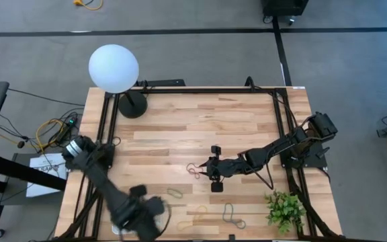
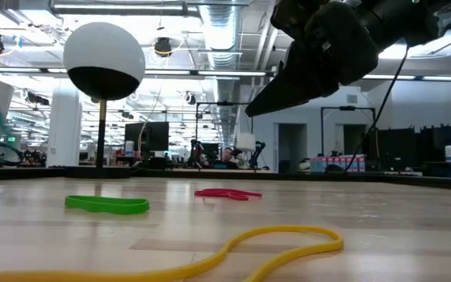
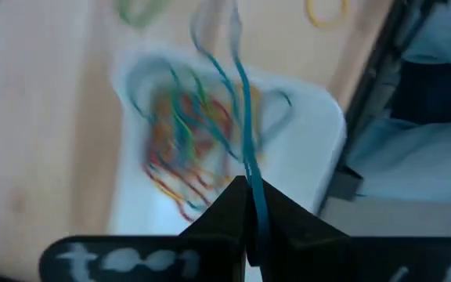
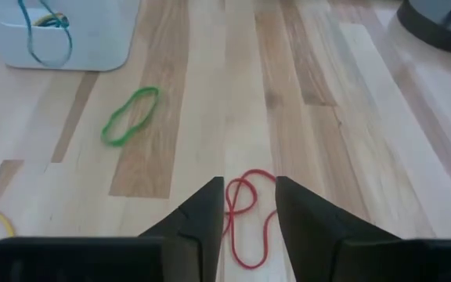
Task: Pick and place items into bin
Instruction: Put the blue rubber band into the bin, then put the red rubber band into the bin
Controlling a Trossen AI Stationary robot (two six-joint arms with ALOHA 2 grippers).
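The left gripper [image 3: 247, 205] is pinching a blue band [image 3: 237, 86] shut over the white bin [image 3: 312, 133], which is sitting at the table's [image 1: 200, 121] near edge, heaped with bands. The right gripper [image 4: 249, 205] is hanging parted over a twisted red band [image 4: 249, 213] mid-table, bare wood all round. Its wrist view is showing that straddle.

White bin [image 3: 312, 149] at the near left edge of the surface, holding a tangle of red, yellow and green bands [image 3: 186, 149]. Blue band [image 3: 241, 102] dangling above it, pinched in the closed left pincer [image 3: 247, 205]. Red band [image 4: 249, 215] flat, twisted in a loop, mid-surface. Green band [image 4: 130, 115] flat nearby, toward the bin. Yellow band [image 2: 233, 251] at the near edge.
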